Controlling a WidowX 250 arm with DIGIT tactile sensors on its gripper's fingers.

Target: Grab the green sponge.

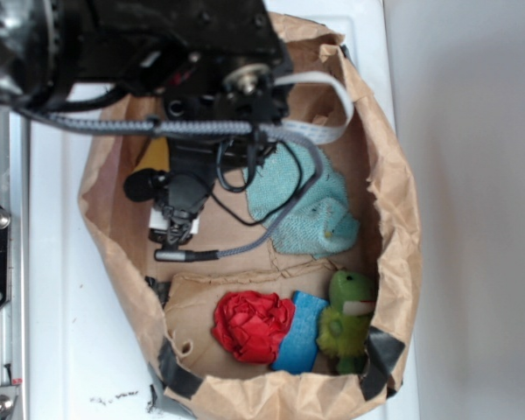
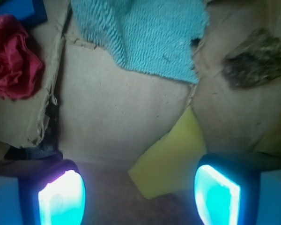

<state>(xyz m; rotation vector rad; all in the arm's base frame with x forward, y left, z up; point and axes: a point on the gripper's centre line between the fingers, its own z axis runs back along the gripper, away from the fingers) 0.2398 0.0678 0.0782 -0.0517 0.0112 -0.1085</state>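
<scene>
While the pincer [image 2: 139,190] hangs inside the brown paper bag [image 1: 394,219], its jaws stand wide apart with nothing between them; both fingertips [image 2: 61,199] glow light blue in the wrist view. Directly under the gap is the bare cardboard floor [image 2: 112,122], and a flat yellow-green sheet [image 2: 171,164] pokes in from the right-finger side, reaching about halfway across the gap. I can't tell whether it touches either finger. Straight ahead of the pincer lies a teal knitted cloth [image 2: 145,37], rumpled and clear of the fingertips. Ahead and to its right sits a dark mottled lump [image 2: 255,58] against the bag wall, too blurred to identify. Ahead and to its left is a red crumpled ball [image 2: 11,58], with a blue block [image 2: 21,9] just beyond it at the frame edge. The exterior view shows the red ball and blue block touching side by side. A lumpy green soft toy with a pale patch is pressed against the far side of the blue block in the bag's corner. The green sponge, which I take to be the flat yellow-green sheet, is right at the pincer, between and just ahead of the fingertips, in the wrist view. The arm [image 1: 157,52] and its cables [image 1: 271,219] cover the bag's other end.
</scene>
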